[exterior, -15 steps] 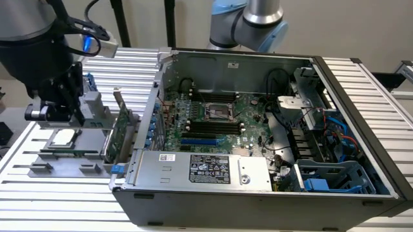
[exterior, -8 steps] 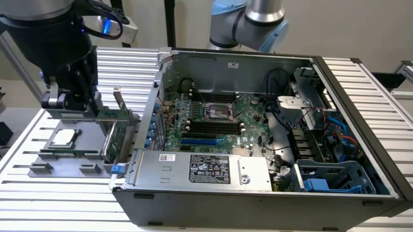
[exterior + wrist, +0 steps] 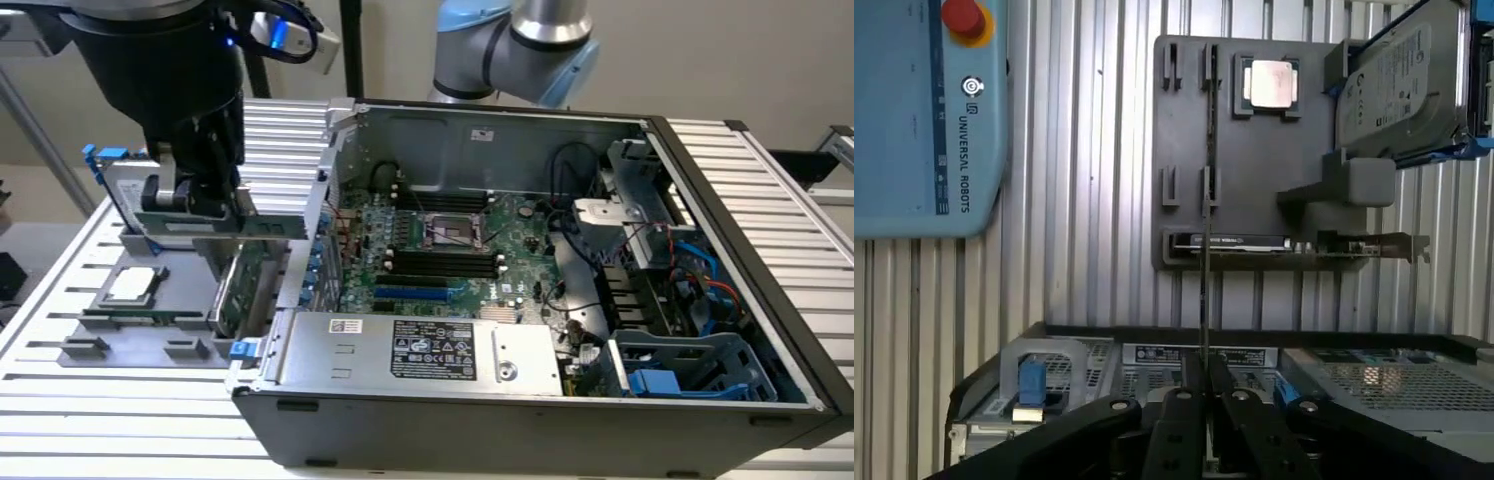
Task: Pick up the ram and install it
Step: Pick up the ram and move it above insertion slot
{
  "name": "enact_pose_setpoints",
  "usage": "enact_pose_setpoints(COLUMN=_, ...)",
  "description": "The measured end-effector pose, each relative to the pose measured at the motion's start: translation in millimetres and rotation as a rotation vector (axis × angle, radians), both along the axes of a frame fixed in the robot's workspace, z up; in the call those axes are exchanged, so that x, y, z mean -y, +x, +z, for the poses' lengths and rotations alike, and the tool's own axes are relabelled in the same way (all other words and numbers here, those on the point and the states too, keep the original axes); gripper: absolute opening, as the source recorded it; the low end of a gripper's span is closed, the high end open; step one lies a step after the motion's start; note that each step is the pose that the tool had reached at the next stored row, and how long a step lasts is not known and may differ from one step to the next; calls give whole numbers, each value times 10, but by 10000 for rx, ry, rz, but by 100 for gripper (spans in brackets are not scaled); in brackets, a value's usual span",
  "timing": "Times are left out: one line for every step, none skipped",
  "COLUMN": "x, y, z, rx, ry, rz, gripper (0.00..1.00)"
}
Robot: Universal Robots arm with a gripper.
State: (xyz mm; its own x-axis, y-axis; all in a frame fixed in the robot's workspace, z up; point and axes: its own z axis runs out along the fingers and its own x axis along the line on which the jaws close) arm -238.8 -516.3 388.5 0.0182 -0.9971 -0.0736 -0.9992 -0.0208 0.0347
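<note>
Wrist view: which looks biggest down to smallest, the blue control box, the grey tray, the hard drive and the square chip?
1. grey tray
2. blue control box, though the picture's edge cuts it off, so this place is unsure
3. hard drive
4. square chip

Overall light: an even, diffuse brightness is seen in both views, and no hard-edged shadows are cast.
Brightest area: the ribbed white aluminium table (image 3: 107,420) is rendered pale, almost washed out in the exterior view.
Darkest area: the inside of the open grey computer case (image 3: 507,140) is shaded by its own walls.
Glare: a soft sheen is carried by the square silver processor lid (image 3: 1272,82) and the silver hard drive with blue rails (image 3: 1399,80).
Foreground: the black gripper (image 3: 1204,378), clamped around the thin green ram stick (image 3: 1205,300), is left dark against the table.
Point light: a small blue glow is shown on the black arm housing (image 3: 147,50).
</note>
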Motion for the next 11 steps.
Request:
enact_pose_setpoints(x=0, y=45, z=2, rx=-1, ry=5, rz=0, gripper=0)
enact_pose_setpoints(x=0, y=90, z=3, rx=-1, ry=10, rz=1, gripper=0)
enact_pose_setpoints(x=0, y=135, z=3, rx=-1, ry=14, rz=0, gripper=0)
enact_pose_setpoints(x=0, y=180, z=4, rx=-2, ry=16, rz=-1, gripper=0)
enact_pose_setpoints(x=0, y=228, z=4, rx=-1, ry=19, rz=0, gripper=0)
enact_pose_setpoints(x=0, y=273, z=4, rx=-1, ry=20, rz=1, gripper=0)
enact_pose_setpoints(x=0, y=317, z=4, rx=-1, ry=23, rz=1, gripper=0)
enact_pose_setpoints(x=0, y=362, z=4, rx=-1, ry=24, rz=0, gripper=0)
enact_pose_setpoints(x=0, y=407, z=4, rx=-1, ry=26, rz=0, gripper=0)
enact_pose_setpoints(x=0, y=454, z=4, rx=-1, ry=26, rz=0, gripper=0)
enact_pose_setpoints(x=0, y=499, z=4, rx=-1, ry=27, rz=1, gripper=0)
